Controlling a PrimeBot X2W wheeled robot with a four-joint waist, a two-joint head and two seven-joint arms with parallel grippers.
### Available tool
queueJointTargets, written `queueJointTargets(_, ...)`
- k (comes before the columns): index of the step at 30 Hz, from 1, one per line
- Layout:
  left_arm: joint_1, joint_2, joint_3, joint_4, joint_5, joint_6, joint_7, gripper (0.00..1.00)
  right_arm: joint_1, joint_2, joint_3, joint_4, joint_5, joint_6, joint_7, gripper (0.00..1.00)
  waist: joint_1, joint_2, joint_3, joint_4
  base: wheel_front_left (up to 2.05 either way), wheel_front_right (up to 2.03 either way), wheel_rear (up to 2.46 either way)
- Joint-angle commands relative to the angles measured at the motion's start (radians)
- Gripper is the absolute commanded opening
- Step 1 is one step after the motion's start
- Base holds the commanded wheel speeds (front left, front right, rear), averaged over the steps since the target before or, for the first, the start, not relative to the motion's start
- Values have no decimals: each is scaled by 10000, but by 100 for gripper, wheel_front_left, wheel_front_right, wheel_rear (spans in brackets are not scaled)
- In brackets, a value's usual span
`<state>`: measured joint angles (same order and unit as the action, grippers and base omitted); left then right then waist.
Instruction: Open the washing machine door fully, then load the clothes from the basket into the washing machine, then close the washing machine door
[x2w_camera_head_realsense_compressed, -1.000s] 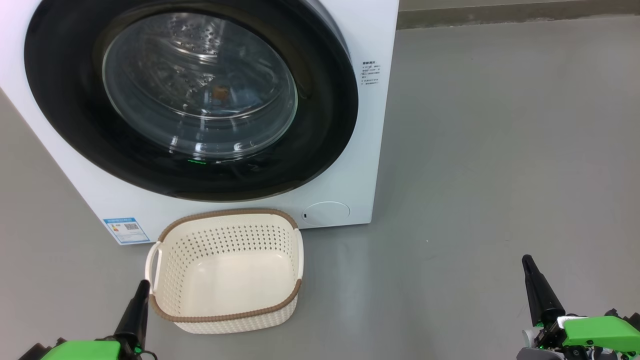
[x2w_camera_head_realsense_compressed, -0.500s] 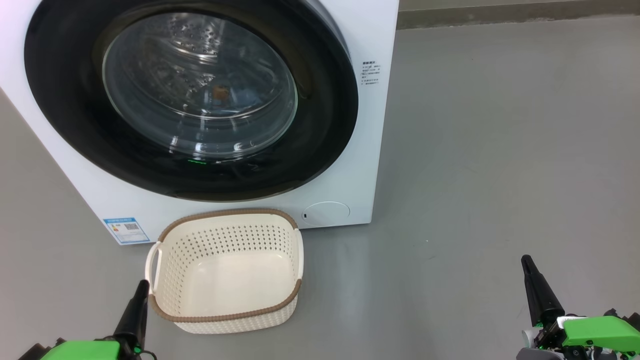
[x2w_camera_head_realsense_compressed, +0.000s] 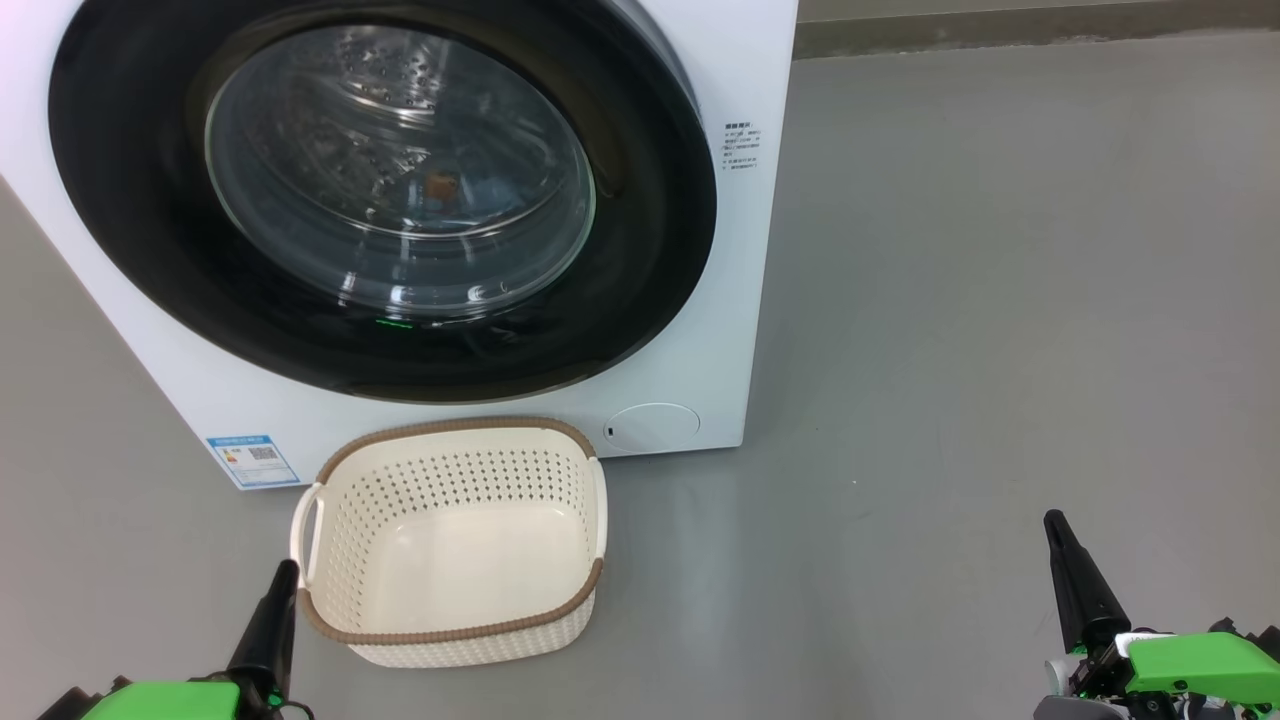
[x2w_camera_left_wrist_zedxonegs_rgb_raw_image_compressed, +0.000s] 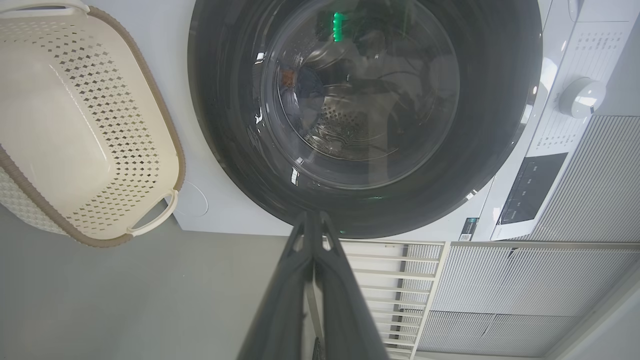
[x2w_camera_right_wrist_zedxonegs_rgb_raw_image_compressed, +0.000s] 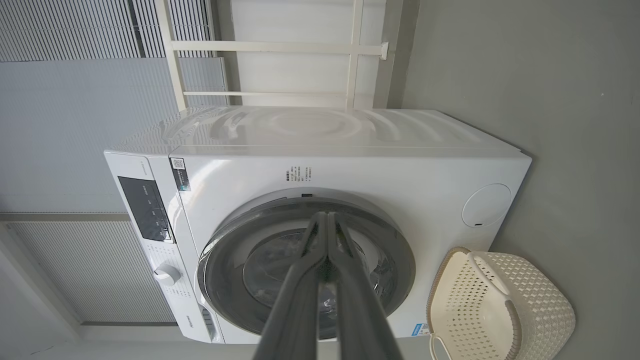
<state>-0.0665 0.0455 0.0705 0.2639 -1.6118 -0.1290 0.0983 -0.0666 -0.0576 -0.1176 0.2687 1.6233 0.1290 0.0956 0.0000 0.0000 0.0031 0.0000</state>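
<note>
The white washing machine (x2w_camera_head_realsense_compressed: 725, 330) fills the upper left of the head view. Its round glossy black door (x2w_camera_head_realsense_compressed: 130, 240) lies closed against the front. Through the glass bowl I make out the clothes (x2w_camera_left_wrist_zedxonegs_rgb_raw_image_compressed: 300, 85) as blue fabric with an orange spot inside the drum. The cream basket (x2w_camera_head_realsense_compressed: 450, 432) stands on the floor just below the door, and inside it I see its bare bottom. My left gripper (x2w_camera_head_realsense_compressed: 286, 572) is shut beside the basket's left handle, holding nothing. My right gripper (x2w_camera_head_realsense_compressed: 1053, 522) is shut over the floor far to the right, also holding nothing.
A blue energy sticker (x2w_camera_head_realsense_compressed: 250, 460) and a round service flap (x2w_camera_head_realsense_compressed: 653, 427) sit low on the machine's front. The control panel with a white knob (x2w_camera_left_wrist_zedxonegs_rgb_raw_image_compressed: 582, 96) is above the door. A white rack (x2w_camera_right_wrist_zedxonegs_rgb_raw_image_compressed: 280, 47) stands behind the machine. Grey floor (x2w_camera_head_realsense_compressed: 1000, 300) stretches to the right.
</note>
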Motion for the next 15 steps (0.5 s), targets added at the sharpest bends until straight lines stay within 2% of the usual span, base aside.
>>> queueJointTargets(1,-407,117,342,-191,-44,-17,76,0,-400,-27,174,-247,-35,17,68,0,0,0,0,0,0,0,0)
queueJointTargets(15,-409,105,360,-190,-29,-17,90,0,-403,-10,149,-246,-55,17,87,0,0,0,0,0,0,0,0)
